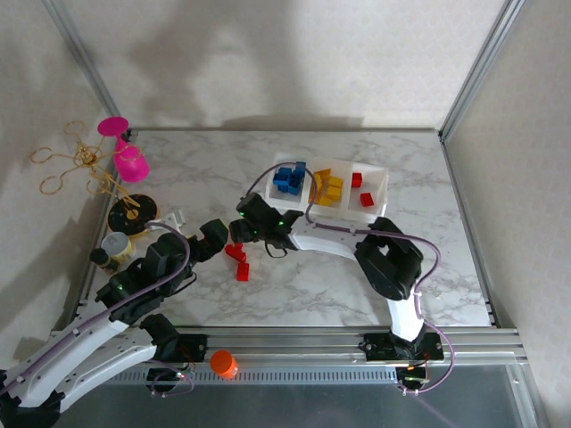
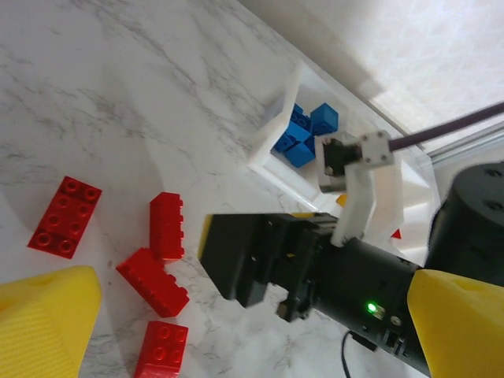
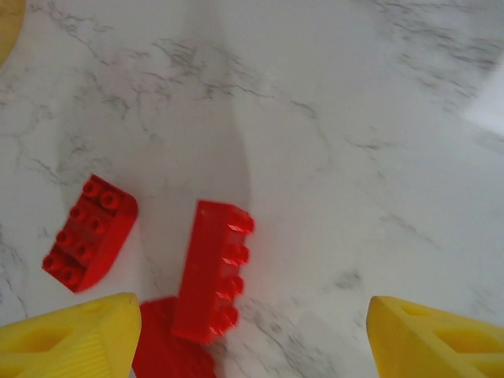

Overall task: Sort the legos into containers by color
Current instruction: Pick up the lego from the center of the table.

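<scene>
Found the surface (image 1: 312, 294) bare toward its near and right edges, with open room there. Saw the containers (image 1: 378, 185) by the far edge, holding blue, yellow and red apart. Caught the right end effector (image 3: 252, 315) spread wide, pinching nothing, over the red legos (image 1: 238, 259) left of centre. Noted the left end effector (image 2: 252, 279) spread too, just beside. Judged the nearest brick (image 3: 213, 272) to lie with its long axis crosswise to the closing line.
</scene>
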